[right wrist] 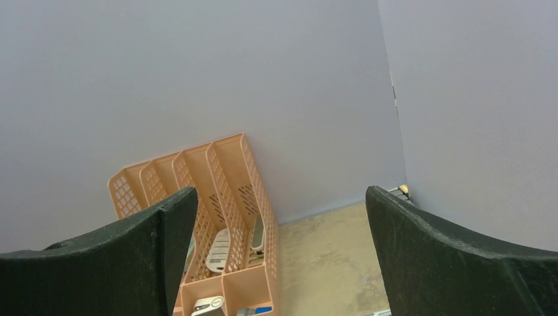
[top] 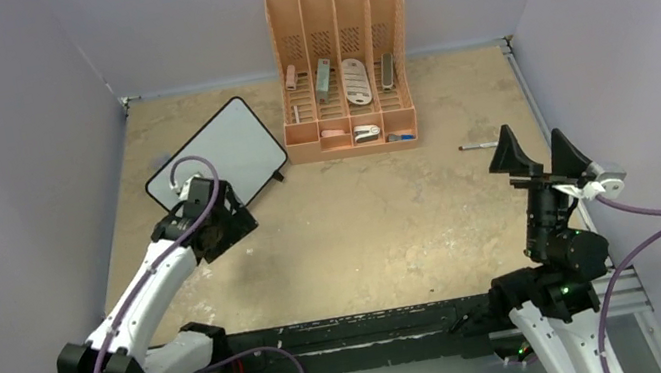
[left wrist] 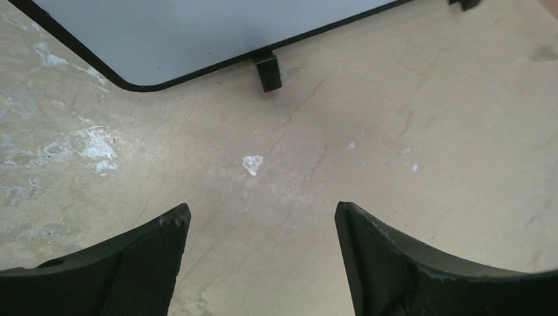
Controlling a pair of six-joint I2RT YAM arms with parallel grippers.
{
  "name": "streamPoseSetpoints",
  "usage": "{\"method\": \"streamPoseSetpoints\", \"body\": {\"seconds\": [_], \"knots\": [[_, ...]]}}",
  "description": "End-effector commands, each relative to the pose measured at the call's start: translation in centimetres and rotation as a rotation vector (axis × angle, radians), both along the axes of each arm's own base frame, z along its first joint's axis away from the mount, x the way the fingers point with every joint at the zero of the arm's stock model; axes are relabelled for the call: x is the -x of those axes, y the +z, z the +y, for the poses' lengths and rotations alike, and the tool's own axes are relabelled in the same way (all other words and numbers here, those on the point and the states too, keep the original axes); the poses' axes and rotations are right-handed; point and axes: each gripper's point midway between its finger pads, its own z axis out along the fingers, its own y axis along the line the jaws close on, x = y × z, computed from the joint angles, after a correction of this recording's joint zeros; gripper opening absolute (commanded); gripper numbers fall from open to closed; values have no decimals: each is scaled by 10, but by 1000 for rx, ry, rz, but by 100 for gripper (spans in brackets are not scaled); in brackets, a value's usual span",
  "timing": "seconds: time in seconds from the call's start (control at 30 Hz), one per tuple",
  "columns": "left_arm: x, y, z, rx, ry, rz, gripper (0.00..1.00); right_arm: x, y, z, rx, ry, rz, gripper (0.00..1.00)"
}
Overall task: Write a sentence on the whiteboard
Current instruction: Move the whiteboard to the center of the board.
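Top external: left pincer [top: 223,223] beside whiteboard [top: 221,149]

Table [top: 364,231] with whiteboard [top: 219,149], orange organizer [top: 405,52], pen [top: 477,146]

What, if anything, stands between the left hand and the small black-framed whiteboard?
Nothing visible. In the left wrist view, only bare beige tabletop lies between the open left hand and the near edge of the small white board with thin black frame.

Top camera overlooks the whole table [top: 364,231]; left wrist peers down near the whiteboard [left wrist: 197,33] (right wrist faces the organizer [right wrist: 227,181]).
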Motion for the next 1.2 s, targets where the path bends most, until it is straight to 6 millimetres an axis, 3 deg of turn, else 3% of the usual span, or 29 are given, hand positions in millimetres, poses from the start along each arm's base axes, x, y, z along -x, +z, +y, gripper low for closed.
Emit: {"method": "streamPoseSetpoints", "body": {"seconds": [0.0,0.1,0.27,0.57,0.7,0.87,1.03,1.17], "knots": [[-24,-17,4,1,136,-19,74,9,15,4,-6,29,-62,99],[-35,-34,10,-33,212,1,66,10,15,5,-6,37,-66,99],[-61,-45,16,-90,277,-9,54,11,15,10,-7,60,-66,99],[-92,-51,15,-119,282,-65,50,12,16,11,-9,69,-70,99],[-97,-58,18,-141,295,-51,42,11,15,12,-9,74,-68,99],[-94,-63,19,-155,301,-21,26,10,14,12,-8,71,-63,99],[-77,-66,18,-147,283,23,7,9,13,12,-8,68,-61,99],[-59,-68,11,-120,240,48,0,9,14,11,-7,63,-59,99]]}}
